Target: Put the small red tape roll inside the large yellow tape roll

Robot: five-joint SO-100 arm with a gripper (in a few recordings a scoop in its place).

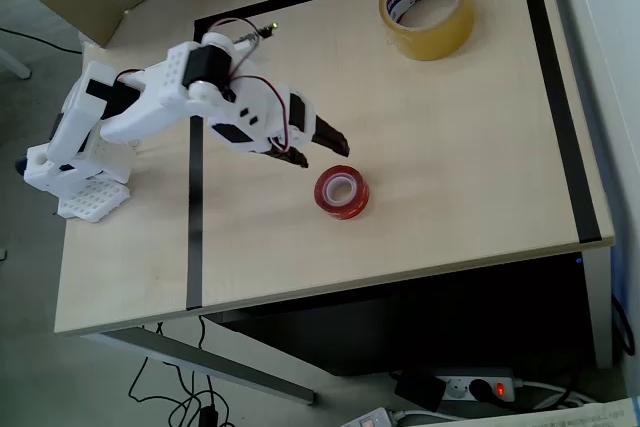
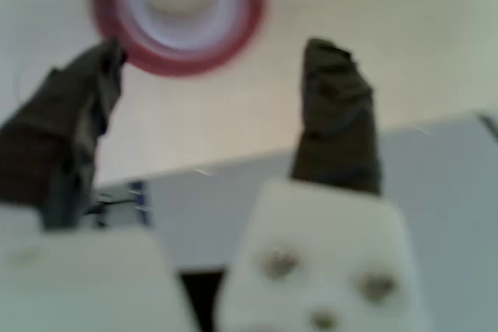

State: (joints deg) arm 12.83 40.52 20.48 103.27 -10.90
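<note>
Red tape roll (image 1: 342, 193) just beyond gripper (image 1: 322, 148)

Two tape rolls are sitting on one light wooden worktop (image 1: 450, 147): one small red tape roll (image 1: 342, 193) and one large yellow tape roll (image 1: 427, 9). One white robot arm (image 1: 170, 97) is reaching over the worktop, carrying one gripper (image 1: 322, 149) with two dark fingers (image 2: 336, 114). Black tape lines (image 1: 193, 227) are running across the worktop surface. Below the worktop edge, one power strip (image 1: 480, 387) is lying on the floor, with one red light glowing on it.
</note>
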